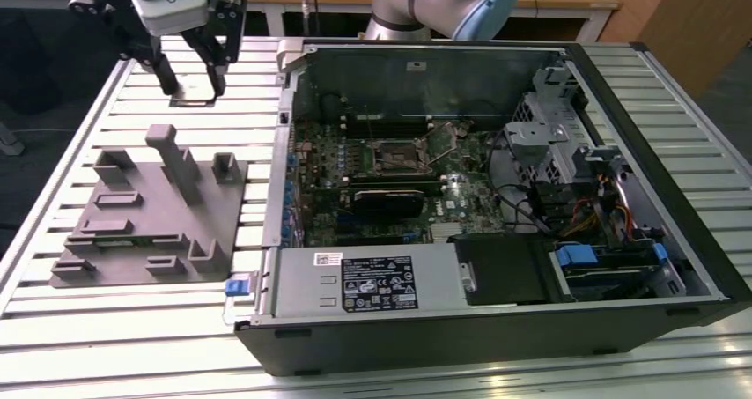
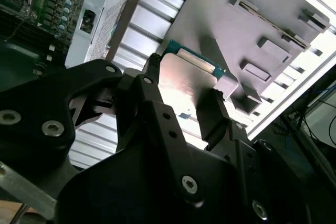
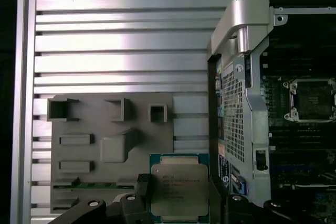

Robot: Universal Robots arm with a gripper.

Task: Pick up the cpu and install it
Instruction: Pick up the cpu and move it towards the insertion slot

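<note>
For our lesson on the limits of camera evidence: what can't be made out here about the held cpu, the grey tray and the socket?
Underside of the cpu: faces away in both wrist views.
Part of the grey tray: hidden behind the cpu and gripper in the first wrist view.
Contacts of the socket: too small to make out in the exterior view.

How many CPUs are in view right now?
1. The cpu sits clamped between the jaws of the gripper, above the slatted table near the grey tray. Another could be hidden inside the open computer case.
</note>
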